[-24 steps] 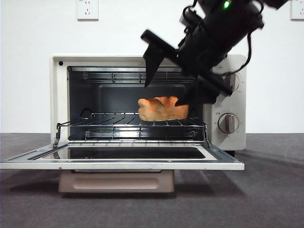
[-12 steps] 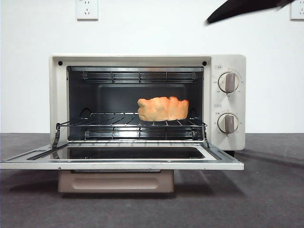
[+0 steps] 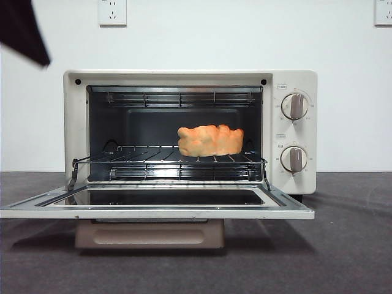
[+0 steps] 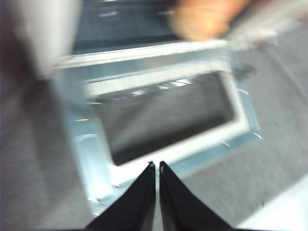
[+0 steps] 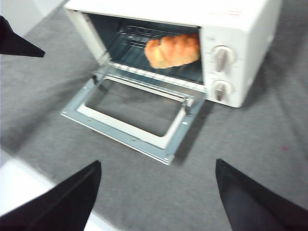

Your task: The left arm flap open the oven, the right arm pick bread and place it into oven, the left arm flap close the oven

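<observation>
The cream-white oven (image 3: 184,77) stands with its glass door (image 3: 159,212) flapped down flat in front. The golden-brown bread (image 3: 210,140) lies on the wire rack (image 3: 141,160), in the right half of the chamber. My right gripper (image 5: 158,162) is open and holds nothing; it hangs high above the mat in front of the oven (image 5: 240,29), looking down on the bread (image 5: 172,50). My left gripper (image 4: 155,166) is shut and holds nothing, above the near rim of the door (image 4: 96,159). It shows as a black tip (image 3: 24,30) at the front view's top left.
A grey mat (image 3: 349,245) covers the table around the oven. Two beige knobs (image 3: 295,106) sit on the oven's right panel. Wall sockets (image 3: 113,11) are on the white wall behind. A white table edge (image 5: 14,187) borders the mat.
The right arm let go of the bread on the rack and rose out of the front view at the top right. A black arm tip has come in at the top left.
</observation>
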Controlling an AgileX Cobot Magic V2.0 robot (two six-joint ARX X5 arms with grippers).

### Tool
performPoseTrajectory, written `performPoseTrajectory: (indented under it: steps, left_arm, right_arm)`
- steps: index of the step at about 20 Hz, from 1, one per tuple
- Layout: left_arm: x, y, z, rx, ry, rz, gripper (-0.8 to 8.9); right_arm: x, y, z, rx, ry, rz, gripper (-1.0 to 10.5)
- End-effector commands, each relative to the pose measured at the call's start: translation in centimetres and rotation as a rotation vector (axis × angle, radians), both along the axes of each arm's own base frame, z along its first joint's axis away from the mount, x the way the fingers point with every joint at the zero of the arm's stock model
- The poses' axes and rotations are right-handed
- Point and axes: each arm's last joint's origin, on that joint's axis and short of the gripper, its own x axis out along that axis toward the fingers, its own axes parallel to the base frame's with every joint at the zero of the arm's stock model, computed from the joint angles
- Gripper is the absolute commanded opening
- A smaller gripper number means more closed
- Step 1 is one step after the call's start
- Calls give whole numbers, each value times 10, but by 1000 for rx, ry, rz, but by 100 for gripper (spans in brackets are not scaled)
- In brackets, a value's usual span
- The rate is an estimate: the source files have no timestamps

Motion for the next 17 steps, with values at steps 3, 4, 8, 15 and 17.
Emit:
performPoseTrajectory:
  steps: [3,4,8,15,17]
  left_arm:
    - [35,24,-23,-62,84,54,14]
    - [38,27,-33,-60,109,69,14]
    - [37,36,-82,-80,217,141,14]
    - [13,39,-142,-116,351,230,14]
    - [9,39,-149,-121,372,245,14]
  right_arm:
    - [-5,-5,7,-23,-37,-2,378]
    - [-5,-5,7,-23,-38,-1,379]
    - [-4,-5,7,-22,-38,-1,378]
    - [-3,-3,11,8,-72,-3,379]
    - [-3,-3,12,13,-77,-3,379]
